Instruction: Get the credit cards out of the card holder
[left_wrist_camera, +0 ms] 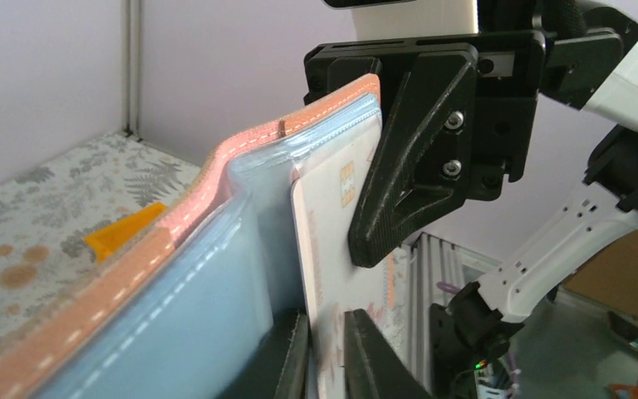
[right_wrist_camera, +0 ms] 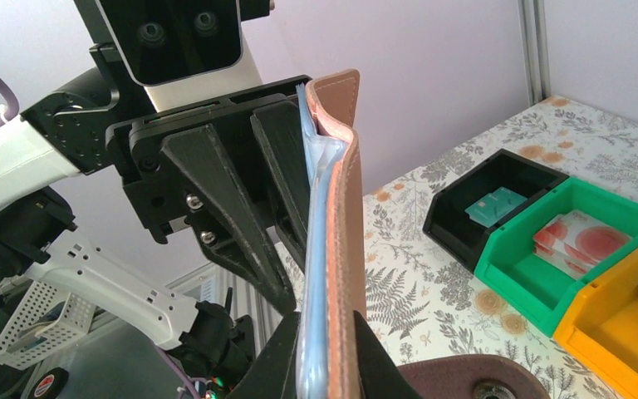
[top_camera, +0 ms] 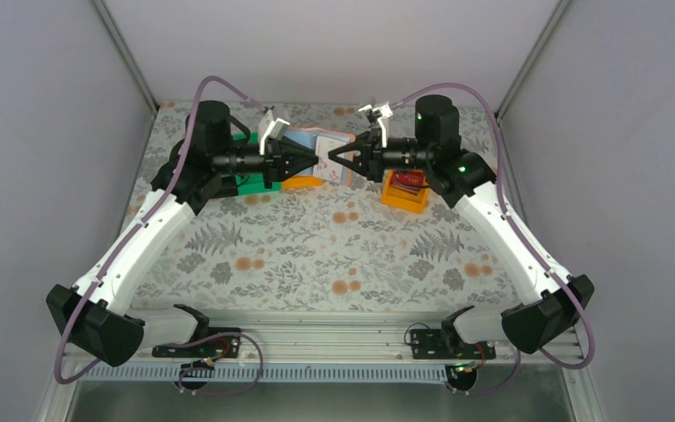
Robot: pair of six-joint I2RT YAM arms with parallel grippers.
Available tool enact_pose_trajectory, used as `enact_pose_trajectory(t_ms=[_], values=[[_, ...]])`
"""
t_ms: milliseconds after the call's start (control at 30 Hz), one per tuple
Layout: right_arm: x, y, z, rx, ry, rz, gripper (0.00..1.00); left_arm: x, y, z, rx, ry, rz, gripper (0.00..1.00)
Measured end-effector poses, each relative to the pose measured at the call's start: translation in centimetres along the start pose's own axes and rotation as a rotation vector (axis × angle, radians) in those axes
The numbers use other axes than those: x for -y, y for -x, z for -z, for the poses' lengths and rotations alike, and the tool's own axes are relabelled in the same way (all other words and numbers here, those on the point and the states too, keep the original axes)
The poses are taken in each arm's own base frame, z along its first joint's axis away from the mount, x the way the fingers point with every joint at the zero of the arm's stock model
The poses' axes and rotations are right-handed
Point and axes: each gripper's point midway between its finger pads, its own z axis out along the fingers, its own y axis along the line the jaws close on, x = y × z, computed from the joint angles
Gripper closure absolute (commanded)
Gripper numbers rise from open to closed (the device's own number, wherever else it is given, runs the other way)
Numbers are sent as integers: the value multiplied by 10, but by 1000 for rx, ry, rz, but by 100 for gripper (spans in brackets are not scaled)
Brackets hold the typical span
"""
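The card holder [top_camera: 327,148] hangs on edge above the back of the table between both grippers. Its brownish-pink cover [right_wrist_camera: 346,216] faces the back and its pale blue sleeves [left_wrist_camera: 208,283] are spread open. My right gripper [right_wrist_camera: 324,332] is shut on the holder's edge, one finger on the cover and one on the sleeves. A whitish-pink credit card [left_wrist_camera: 332,233] with a gold chip stands partly out of a sleeve. My left gripper [left_wrist_camera: 326,320] is slightly open around that card's edge. In the top view the left gripper [top_camera: 310,160] and right gripper [top_camera: 336,158] meet tip to tip.
An orange bin [top_camera: 404,192] with a dark red card sits under the right wrist. A black bin [right_wrist_camera: 498,208] holding a teal card, a green bin [right_wrist_camera: 581,241] with pale cards and a yellow-orange bin [right_wrist_camera: 631,320] line the floral table [top_camera: 334,255] at the back left.
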Motion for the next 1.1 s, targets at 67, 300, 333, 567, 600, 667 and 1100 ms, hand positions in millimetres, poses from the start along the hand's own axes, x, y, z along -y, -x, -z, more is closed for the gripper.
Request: enact_pose_trajectory(t_ms=[67, 300, 333, 567, 600, 667, 1100], values=[[1, 1, 0, 3, -3, -2, 96, 2, 1, 0, 2, -10, -5, 79], [6, 6, -9, 19, -7, -31, 96, -6, 4, 2, 15, 23, 17, 97], [6, 6, -10, 20, -7, -31, 96, -10, 4, 3, 17, 37, 23, 97], [10, 7, -13, 22, -19, -18, 79, -14, 4, 5, 16, 51, 31, 98], [9, 7, -14, 24, -15, -11, 75, -9, 3, 4, 12, 26, 30, 98], [4, 3, -18, 12, 13, 0, 70, 1, 0, 1, -1, -19, 36, 98], [-2, -24, -3, -20, 90, 18, 57, 15, 2, 17, 9, -89, 27, 98]])
